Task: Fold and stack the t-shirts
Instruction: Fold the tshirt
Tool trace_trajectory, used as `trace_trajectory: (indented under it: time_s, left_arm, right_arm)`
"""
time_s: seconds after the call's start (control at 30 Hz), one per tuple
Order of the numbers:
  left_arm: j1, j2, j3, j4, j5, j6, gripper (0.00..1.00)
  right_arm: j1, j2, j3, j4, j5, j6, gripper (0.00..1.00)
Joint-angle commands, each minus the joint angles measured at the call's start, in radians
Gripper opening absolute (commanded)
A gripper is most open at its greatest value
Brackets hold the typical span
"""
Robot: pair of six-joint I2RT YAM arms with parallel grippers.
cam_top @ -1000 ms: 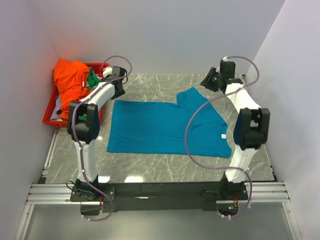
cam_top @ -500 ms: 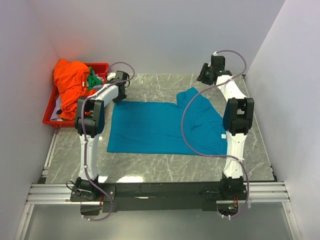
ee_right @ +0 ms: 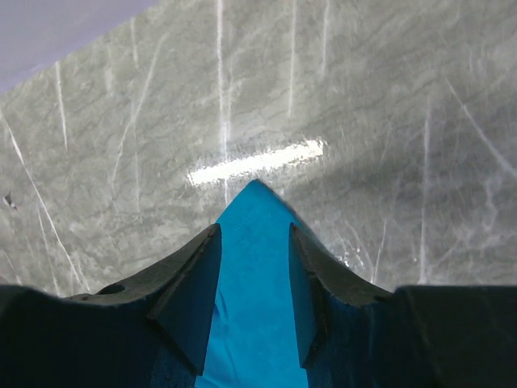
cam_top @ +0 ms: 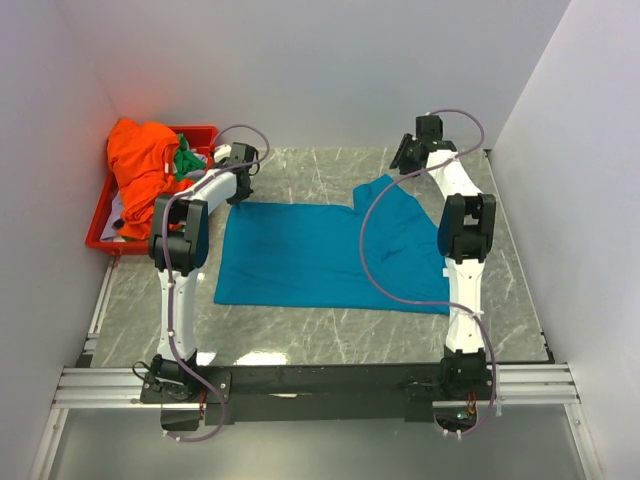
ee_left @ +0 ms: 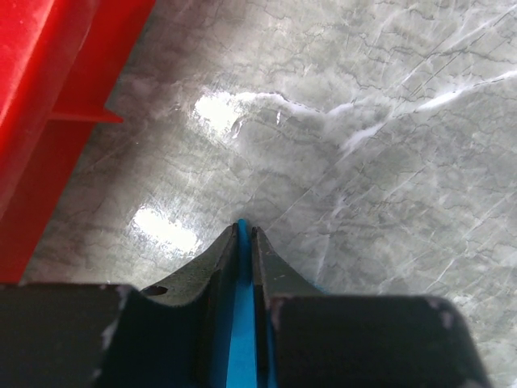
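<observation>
Several t-shirts are present; only one is in work. The teal-blue t-shirt [cam_top: 310, 255] lies spread flat on the table [cam_top: 300, 170], its long axis running left to right, hem toward the left arm and collar end toward the right. Its far-left corner sits in the left gripper [ee_left: 245, 230], whose fingers [ee_left: 206, 267] are pinched together on a thin fold of teal cloth, with bare marble ahead of the tips. The right gripper [ee_right: 254, 228] stands at the far sleeve, fingers spread apart and straddling the pointed sleeve corner [ee_right: 257, 194], which pokes out just beyond the tips; nothing is clamped there. From both sets of fingers the shirt body extends back toward the arm bases, and each arm is nearest its own corner. Judgement: the right fingers must close before the far edge can be drawn nearward evenly. The orange t-shirt [cam_top: 138, 160] and green t-shirt [cam_top: 186, 160] are heaped in the red tray [cam_top: 97, 240], left of the left fingers. No brand, label or writing is legible.
</observation>
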Motion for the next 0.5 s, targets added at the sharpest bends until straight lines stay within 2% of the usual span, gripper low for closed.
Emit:
trace_trajectory:
  time_s: [0.0, 0.13, 0.47]
  left_arm:
    - [0.004, -0.026, -0.037, -0.005, 0.038, 0.0, 0.18]
    - [0.004, -0.029, -0.041, -0.005, 0.047, -0.003, 0.17]
    - [0.002, -0.049, -0.052, -0.004, 0.064, -0.004, 0.16]
  right_arm:
    - [0.012, 0.046, 0.078, -0.038, 0.024, 0.087, 0.46]
    - [0.014, 0.072, 0.113, -0.064, 0.031, 0.153, 0.51]
    - [0.04, 0.15, 0.173, -0.128, 0.004, 0.229, 0.53]
